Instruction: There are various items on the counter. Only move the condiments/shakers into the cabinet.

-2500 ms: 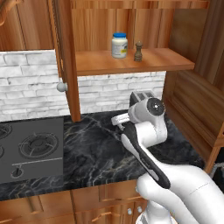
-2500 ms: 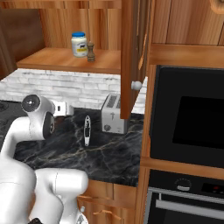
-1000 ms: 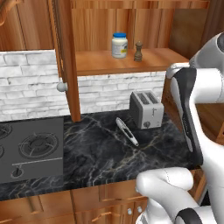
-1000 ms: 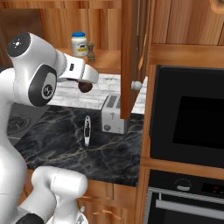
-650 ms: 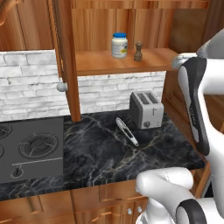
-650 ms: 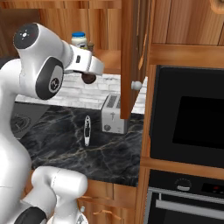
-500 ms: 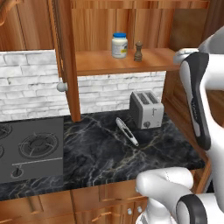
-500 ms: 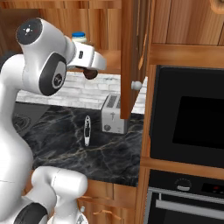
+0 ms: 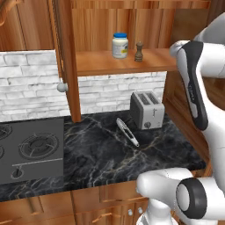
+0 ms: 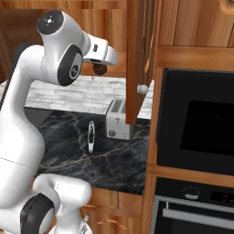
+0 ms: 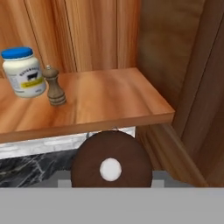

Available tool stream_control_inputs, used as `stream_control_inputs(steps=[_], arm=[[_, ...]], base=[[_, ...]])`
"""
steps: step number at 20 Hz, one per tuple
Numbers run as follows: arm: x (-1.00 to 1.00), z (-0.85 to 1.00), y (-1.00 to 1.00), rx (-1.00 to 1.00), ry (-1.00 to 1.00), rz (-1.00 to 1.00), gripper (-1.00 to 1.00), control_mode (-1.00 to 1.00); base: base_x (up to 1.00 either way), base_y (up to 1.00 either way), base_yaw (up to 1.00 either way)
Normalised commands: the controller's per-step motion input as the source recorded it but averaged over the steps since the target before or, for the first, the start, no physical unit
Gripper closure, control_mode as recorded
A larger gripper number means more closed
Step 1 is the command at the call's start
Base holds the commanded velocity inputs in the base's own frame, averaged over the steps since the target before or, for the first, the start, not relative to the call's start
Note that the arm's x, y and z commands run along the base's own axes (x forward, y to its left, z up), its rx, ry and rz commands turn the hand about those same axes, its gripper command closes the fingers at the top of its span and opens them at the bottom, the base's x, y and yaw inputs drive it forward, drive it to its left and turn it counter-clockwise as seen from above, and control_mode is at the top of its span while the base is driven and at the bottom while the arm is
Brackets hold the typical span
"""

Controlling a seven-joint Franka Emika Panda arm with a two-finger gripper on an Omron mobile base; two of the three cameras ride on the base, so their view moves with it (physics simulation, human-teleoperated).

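Gripper (image 10: 98, 68) sits raised at shelf height, just off the right front edge of the plank shelf of the reddish-brown wooden wall cabinet (image 9: 127, 65). It is clamped on a dark brown round-topped wooden shaker (image 11: 111, 160) with a pale dot at the centre of its cap; in the hand view the shaker's top sits low in the middle, just in front of and below the shelf edge. In the right base view the same dark shaker (image 10: 99, 69) shows as a dark knob under the white hand.

On the shelf: small white jar with blue lid and pale label (image 9: 120, 45) stands upright toward the left, and a lighter brown mill-shaped wooden shaker (image 9: 139, 51) stands upright just beside it on its right, apart from it. Right part of the shelf board is bare wood.

Cabinet door with a round pale knob (image 9: 63, 87) stands swung open, edge-on at the left of the shelf.

On the black marble-look worktop (image 9: 101, 162) with pale veins: boxy silver toaster (image 9: 146, 110) at the far right near the white brick wall, and a long thin silver-black utensil (image 9: 127, 131) lying flat just to its near left. Grey stovetop (image 9: 26, 149) at the left.
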Motion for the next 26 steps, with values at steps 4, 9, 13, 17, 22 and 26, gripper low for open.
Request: stream_control_inputs(steps=[4,9,13,17,22,26], arm=[[0.71,-0.01,0.00,0.00,0.00,0.01,1.00,-1.00],[0.61,-0.22,0.00,0.00,0.00,0.07,1.00,-1.00],[0.54,-0.32,0.00,0.00,0.00,0.10,1.00,-1.00],[0.60,-0.02,0.00,0.03,0.00,0.07,1.00,-1.00],[0.68,-0.08,0.00,0.03,0.02,0.05,1.00,-1.00],[0.67,-0.18,0.00,0.01,0.00,0.04,1.00,-1.00]], base=[[0.00,0.00,0.00],[0.00,0.00,0.00],[0.00,0.00,0.00],[0.00,0.00,0.00],[0.00,0.00,0.00],[0.00,0.00,0.00]])
